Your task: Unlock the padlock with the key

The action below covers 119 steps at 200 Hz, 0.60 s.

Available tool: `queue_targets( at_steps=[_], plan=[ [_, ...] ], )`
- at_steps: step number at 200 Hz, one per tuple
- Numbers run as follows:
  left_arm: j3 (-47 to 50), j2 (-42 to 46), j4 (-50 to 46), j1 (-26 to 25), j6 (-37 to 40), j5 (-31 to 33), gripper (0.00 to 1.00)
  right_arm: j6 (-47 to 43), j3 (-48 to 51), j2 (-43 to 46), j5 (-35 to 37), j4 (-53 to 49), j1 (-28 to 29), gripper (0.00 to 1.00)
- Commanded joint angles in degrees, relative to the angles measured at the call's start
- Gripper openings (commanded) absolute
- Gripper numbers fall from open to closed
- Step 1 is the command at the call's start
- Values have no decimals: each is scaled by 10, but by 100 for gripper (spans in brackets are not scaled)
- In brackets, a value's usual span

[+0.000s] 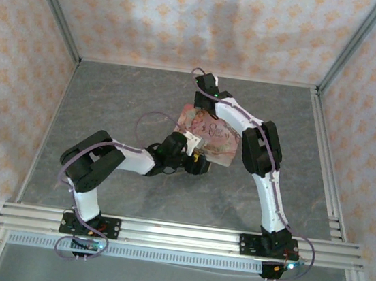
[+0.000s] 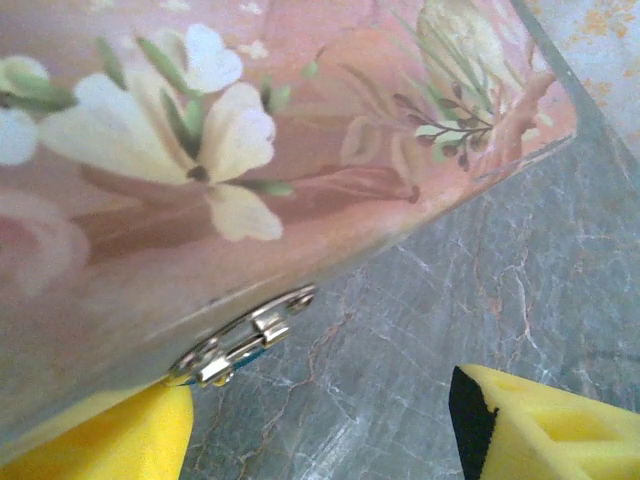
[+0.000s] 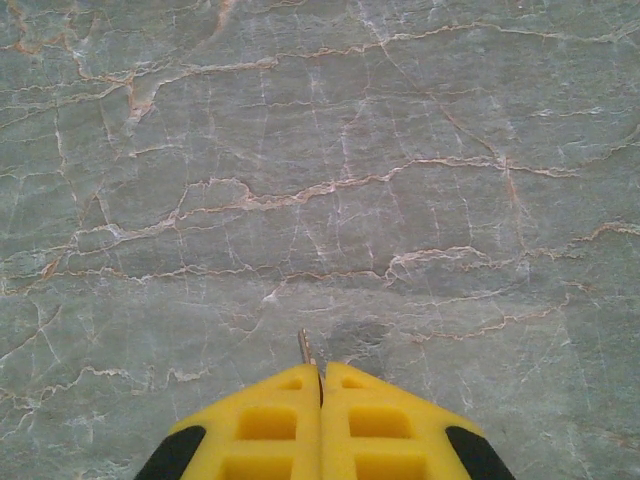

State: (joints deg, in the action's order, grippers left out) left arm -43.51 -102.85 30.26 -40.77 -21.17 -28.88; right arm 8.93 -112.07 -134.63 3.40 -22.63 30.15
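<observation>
Key (image 3: 305,347) is little more than a thin pale sliver. Only its tip shows, poking out past the tips of the right fingers (image 3: 321,375), which are pressed flat together on it; the rest is buried in the seam between the yellow pads. Ahead of that tip lies bare grey veined desk (image 3: 320,150), with nothing standing on the open ground in front of it.

From above, the pink floral box (image 1: 210,138) sits mid-desk. Its far edge is covered by the right arm (image 1: 259,146) and its near corner by the left arm's wrist (image 1: 173,149), so the box's full outline cannot be traced.

In the left wrist view, the left fingers (image 2: 322,400) stand wide apart with only desk between them. One pad (image 2: 110,440) is tucked against the underside of the box's lower edge, and the other (image 2: 545,425) is off to the side, clear of the box. A small silver metal fitting (image 2: 245,338) hangs on that lower edge just above the tucked pad. It is blurred, and whether it is a latch, a hinge or the lock itself cannot be told. Past the box's right corner the desk runs open.
</observation>
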Motion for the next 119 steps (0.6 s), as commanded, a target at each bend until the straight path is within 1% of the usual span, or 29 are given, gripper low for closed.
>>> queue_targets(
  at_steps=[1,23,36,41,52,61,72,83,103,119],
  plan=[
    [-38,24,59,10,13,0,69,0,35,-26,-43,-104,36,0],
    [-34,23,58,10,14,17,70,0,34,-27,-43,-104,36,0],
    [-25,25,58,8,13,43,78,0,33,-26,-44,-104,36,0],
    [-20,26,58,7,11,57,80,0,33,-26,-44,-104,36,0],
    [-13,26,54,7,9,84,79,0,32,-25,-43,-104,37,0],
    [-13,27,30,7,8,112,78,-1,32,-25,-43,-105,37,0],
    [-7,32,19,7,13,123,76,-2,33,-23,-43,-106,37,0],
    [4,38,22,6,15,134,76,-3,35,-22,-41,-105,37,0],
    [11,49,-7,6,27,164,77,-3,39,-21,-39,-103,37,0],
    [19,52,-6,7,30,168,77,-2,42,-20,-41,-100,37,0]
  ],
)
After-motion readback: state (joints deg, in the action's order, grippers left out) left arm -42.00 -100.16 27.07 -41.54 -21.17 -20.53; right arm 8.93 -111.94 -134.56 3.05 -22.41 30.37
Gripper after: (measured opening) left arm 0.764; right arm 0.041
